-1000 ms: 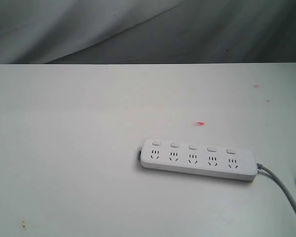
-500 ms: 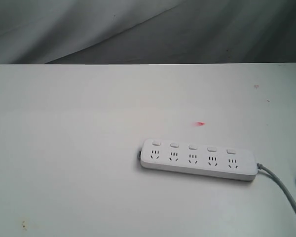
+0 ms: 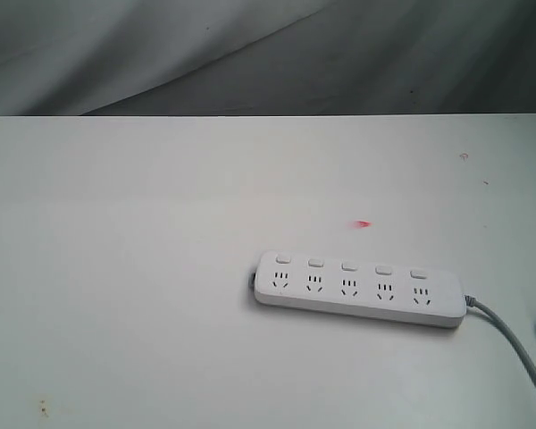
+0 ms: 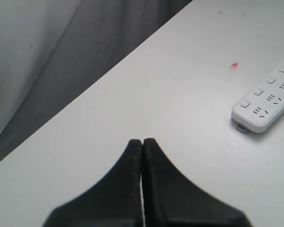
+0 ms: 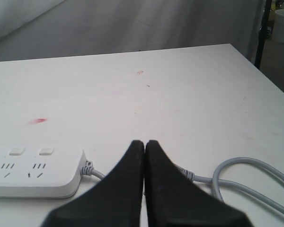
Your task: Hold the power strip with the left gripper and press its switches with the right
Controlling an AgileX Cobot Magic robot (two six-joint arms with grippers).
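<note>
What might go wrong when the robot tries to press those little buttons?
Nothing holds the power strip yet. If the shut right fingers press a switch first, the strip may slide on the table. The left fingers, also shut, may just shove it unless they open. The grey cable near the right fingers might snag.

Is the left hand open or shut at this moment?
Shut. In the left wrist view the left hand has its two black fingers pressed together with no gap, nothing between them.
</note>
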